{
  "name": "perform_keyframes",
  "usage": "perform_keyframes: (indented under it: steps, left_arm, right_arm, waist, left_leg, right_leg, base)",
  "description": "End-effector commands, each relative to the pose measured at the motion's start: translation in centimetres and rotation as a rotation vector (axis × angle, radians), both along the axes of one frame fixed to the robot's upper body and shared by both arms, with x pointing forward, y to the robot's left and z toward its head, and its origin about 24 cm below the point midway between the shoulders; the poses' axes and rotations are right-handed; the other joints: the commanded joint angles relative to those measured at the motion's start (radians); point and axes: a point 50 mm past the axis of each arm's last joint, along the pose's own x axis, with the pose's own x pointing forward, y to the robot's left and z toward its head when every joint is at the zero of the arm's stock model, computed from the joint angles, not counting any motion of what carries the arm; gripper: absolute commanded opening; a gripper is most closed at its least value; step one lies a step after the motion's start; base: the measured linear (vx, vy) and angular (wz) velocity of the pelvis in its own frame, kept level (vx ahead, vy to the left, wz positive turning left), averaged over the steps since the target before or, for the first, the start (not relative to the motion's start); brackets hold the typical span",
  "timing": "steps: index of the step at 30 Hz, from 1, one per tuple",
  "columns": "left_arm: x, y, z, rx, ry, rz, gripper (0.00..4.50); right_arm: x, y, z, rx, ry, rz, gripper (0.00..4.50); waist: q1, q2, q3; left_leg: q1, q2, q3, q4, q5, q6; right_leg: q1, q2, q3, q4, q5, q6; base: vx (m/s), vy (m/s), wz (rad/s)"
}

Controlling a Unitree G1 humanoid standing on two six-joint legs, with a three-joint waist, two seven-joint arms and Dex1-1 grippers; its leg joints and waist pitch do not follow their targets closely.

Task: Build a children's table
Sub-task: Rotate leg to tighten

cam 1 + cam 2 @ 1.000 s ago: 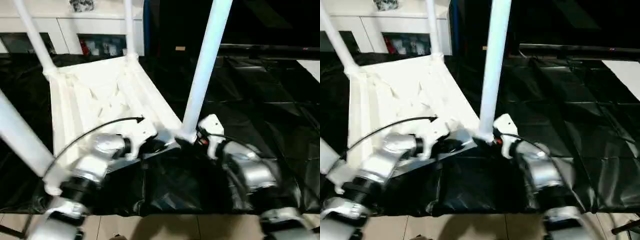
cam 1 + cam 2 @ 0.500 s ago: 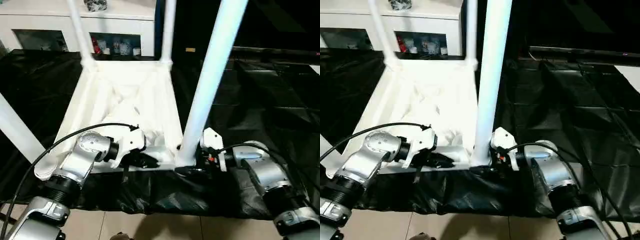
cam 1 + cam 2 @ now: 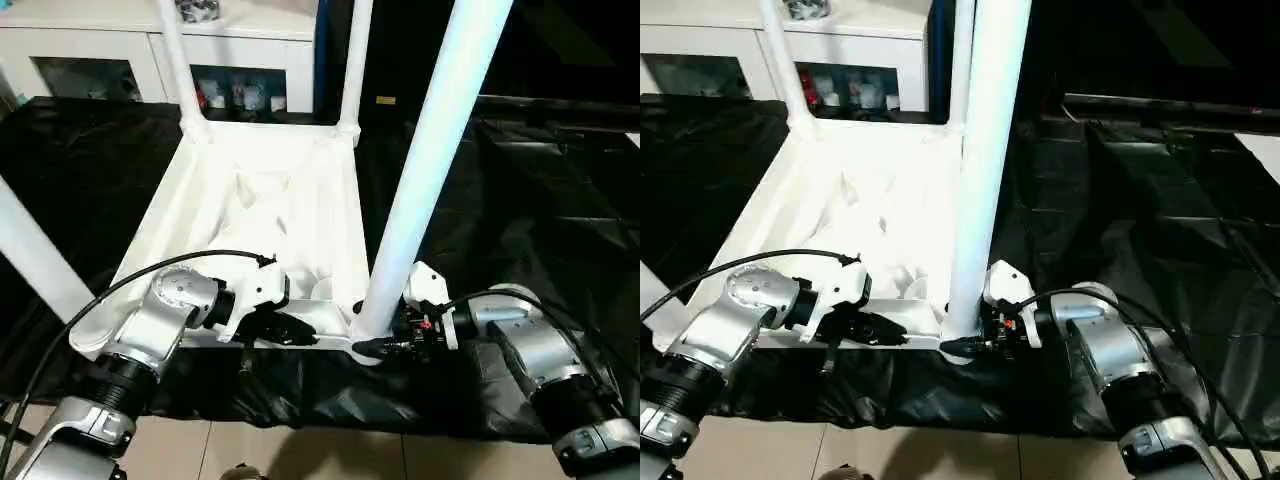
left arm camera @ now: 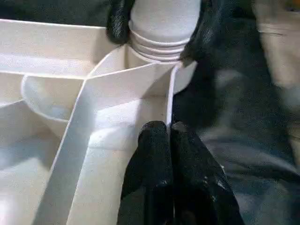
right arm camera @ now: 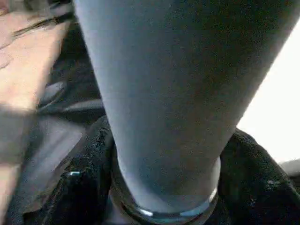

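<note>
- Right gripper (image 3: 383, 345) sits at the foot of the near leg (image 3: 432, 165), its black fingers (image 5: 82, 187) on either side of the leg's base, clasping it where it meets the corner socket.
- Left gripper (image 4: 168, 133) has its two fingers pressed together, tips on a thin rib of the tabletop (image 3: 260, 200) beside that same socket.
- Tabletop lies upside down on a black sheet (image 3: 520, 210), ribbed underside showing.
- Four white legs stand up from its corners; two far ones rise in front of a white cabinet (image 3: 100, 50).
- Pale floor (image 3: 300, 455) shows along the sheet's near edge.
</note>
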Motion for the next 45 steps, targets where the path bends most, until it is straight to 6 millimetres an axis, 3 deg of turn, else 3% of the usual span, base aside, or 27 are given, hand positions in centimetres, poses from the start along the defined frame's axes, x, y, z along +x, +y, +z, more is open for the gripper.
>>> perform_keyframes:
  steps: [1, 4, 6, 9, 10, 13, 15, 16, 17, 19, 22, 29, 32, 35, 38, 42, 45]
  left_arm:
    - [1.5, -2.2, 0.5, -0.036, -0.072, 0.141, 0.0]
    - [1.9, -2.9, 0.5, -0.036, -0.079, 0.192, 0.0]
    - [2.0, -3.2, 0.5, -0.037, -0.078, 0.211, 0.0]
    - [2.5, -4.7, 0.5, -0.037, -0.098, 0.296, 0.0]
    - [2.5, -5.1, 0.4, -0.038, -0.102, 0.312, 0.0]
    - [2.4, -6.0, 0.3, -0.038, -0.106, 0.318, 0.0]
    - [2.3, -6.3, 0.3, -0.041, -0.102, 0.311, 0.0]
    - [2.2, -6.4, 0.3, -0.042, -0.1, 0.308, 0.0]
    - [2.1, -6.5, 0.2, -0.028, -0.106, 0.292, 0.0]
    - [2.0, -6.2, 0.1, -0.014, -0.109, 0.287, 0.0]
    - [2.0, -5.8, 0.0, -0.002, -0.112, 0.293, 0.0]
    - [2.0, -5.2, 0.1, -0.003, -0.108, 0.302, 0.0]
    - [1.9, -4.8, 0.0, 0.026, -0.088, 0.291, 0.55]
    - [1.8, -4.2, 0.2, 0.065, -0.079, 0.302, 0.66]
    - [1.8, -3.5, 0.4, 0.092, -0.071, 0.332, 0.97]
    - [1.7, -2.9, 0.4, 0.114, -0.058, 0.349, 0.97]
    - [1.6, -2.6, 0.6, 0.127, -0.059, 0.345, 0.97]
  right_arm:
    - [0.3, 3.2, -0.8, 0.035, 0.003, -0.089, 2.72]
    - [1.0, 3.7, -1.3, 0.047, 0.003, -0.228, 2.71]
    - [1.3, 4.0, -1.6, 0.049, 0.008, -0.301, 2.7]
    - [2.0, 5.6, -2.2, 0.049, 0.009, -0.52, 2.7]
    - [2.0, 6.1, -2.2, 0.059, 0.012, -0.54, 2.7]
    - [1.8, 7.8, -1.9, 0.087, -0.006, -0.544, 2.7]
    - [1.7, 8.3, -1.6, 0.105, -0.02, -0.522, 2.7]
    - [1.6, 8.5, -1.5, 0.106, -0.038, -0.515, 3.05]
    - [1.6, 8.6, -1.3, 0.128, -0.026, -0.503, 3.05]
    - [1.7, 8.3, -1.2, 0.142, -0.017, -0.509, 3.42]
    - [2.0, 7.7, -0.9, 0.12, -0.065, -0.531, 3.61]
    - [2.1, 6.1, -0.3, 0.128, -0.093, -0.524, 3.61]
    - [2.2, 5.2, -0.2, 0.124, -0.104, -0.536, 3.71]
    - [2.4, 4.4, 0.0, 0.12, -0.114, -0.559, 3.71]
    - [2.5, 4.0, 0.1, 0.12, -0.117, -0.567, 3.71]
    - [2.5, 3.6, 0.2, 0.118, -0.116, -0.566, 3.71]
    - [2.6, 3.5, 0.2, 0.115, -0.118, -0.562, 3.71]
  waist:
    - [-0.01, -0.004, -0.05]
    - [-0.03, -0.003, -0.048]
    - [-0.042, -0.002, -0.047]
    - [-0.055, -0.001, -0.047]
    - [-0.057, 0.0, -0.048]
    - [-0.059, -0.004, -0.049]
    - [-0.058, -0.001, -0.05]
    - [-0.057, -0.002, -0.05]
    - [-0.057, 0.0, -0.051]
    - [-0.056, 0.0, -0.052]
    - [-0.055, -0.001, -0.053]
    - [-0.05, -0.002, -0.055]
    - [-0.049, 0.0, -0.055]
    - [-0.054, 0.001, -0.058]
    - [-0.057, -0.001, -0.06]
    - [-0.055, 0.0, -0.062]
    - [-0.056, -0.001, -0.06]
  left_leg:
    - [0.014, 0.021, -0.016, -0.069, -0.336, -0.011]
    - [0.008, 0.02, -0.025, -0.074, -0.357, -0.017]
    - [0.01, 0.019, -0.026, -0.074, -0.381, -0.02]
    - [0.007, 0.015, -0.03, -0.073, -0.389, -0.021]
    - [0.01, 0.016, -0.028, -0.073, -0.39, -0.02]
    - [0.007, 0.015, -0.028, -0.074, -0.387, -0.009]
    - [0.006, 0.017, -0.026, -0.075, -0.381, -0.004]
    - [0.005, 0.017, -0.025, -0.075, -0.379, -0.003]
    - [0.004, 0.018, -0.024, -0.075, -0.371, -0.003]
    - [0.001, 0.019, -0.022, -0.075, -0.351, 0.003]
    - [0.0, 0.018, -0.02, -0.073, -0.335, 0.005]
    - [-0.001, 0.019, -0.016, -0.071, -0.294, 0.013]
    - [-0.001, 0.02, -0.016, -0.072, -0.289, 0.012]
    - [-0.007, 0.02, -0.018, -0.071, -0.272, 0.014]
    - [-0.006, 0.02, -0.015, -0.066, -0.237, 0.022]
    - [-0.008, 0.018, -0.012, -0.061, -0.185, 0.04]
    - [-0.008, 0.018, -0.012, -0.062, -0.201, 0.038]
  right_leg:
    - [0.032, -0.055, 0.037, -0.09, -0.452, -0.146]
    - [0.033, -0.057, 0.032, -0.1, -0.534, -0.102]
    - [0.027, -0.055, 0.029, -0.106, -0.551, -0.098]
    - [0.028, -0.054, 0.025, -0.109, -0.577, -0.084]
    - [0.022, -0.054, 0.028, -0.111, -0.565, -0.086]
    - [0.025, -0.052, 0.029, -0.109, -0.537, -0.089]
    - [0.024, -0.051, 0.032, -0.104, -0.49, -0.102]
    - [0.024, -0.05, 0.032, -0.104, -0.475, -0.106]
    - [0.026, -0.05, 0.034, -0.099, -0.444, -0.117]
    - [0.03, -0.049, 0.036, -0.093, -0.39, -0.134]
    - [0.033, -0.049, 0.037, -0.089, -0.364, -0.146]
    - [0.037, -0.047, 0.039, -0.08, -0.288, -0.166]
    - [0.039, -0.047, 0.039, -0.078, -0.277, -0.171]
    - [0.045, -0.047, 0.038, -0.074, -0.255, -0.171]
    - [0.045, -0.046, 0.039, -0.069, -0.197, -0.194]
    - [0.045, -0.042, 0.038, -0.061, -0.124, -0.216]
    - [0.045, -0.043, 0.038, -0.063, -0.147, -0.216]
  base:
    - [-0.057, -0.004, -0.01]
    - [-0.037, 0.0, -0.02]
    - [0.0, 0.0, 0.0]
    - [0.0, 0.0, 0.0]
    - [0.0, 0.0, 0.0]
    - [0.0, 0.0, 0.0]
    - [0.0, 0.0, 0.0]
    - [0.0, 0.0, 0.0]
    - [0.0, 0.0, 0.0]
    - [0.0, 0.0, 0.0]
    - [0.0, 0.0, 0.0]
    - [0.0, 0.0, 0.0]
    - [0.0, 0.0, 0.0]
    - [0.0, 0.0, 0.0]
    - [0.0, 0.0, 0.0]
    - [0.0, 0.0, 0.0]
    - [0.0, 0.0, 0.0]
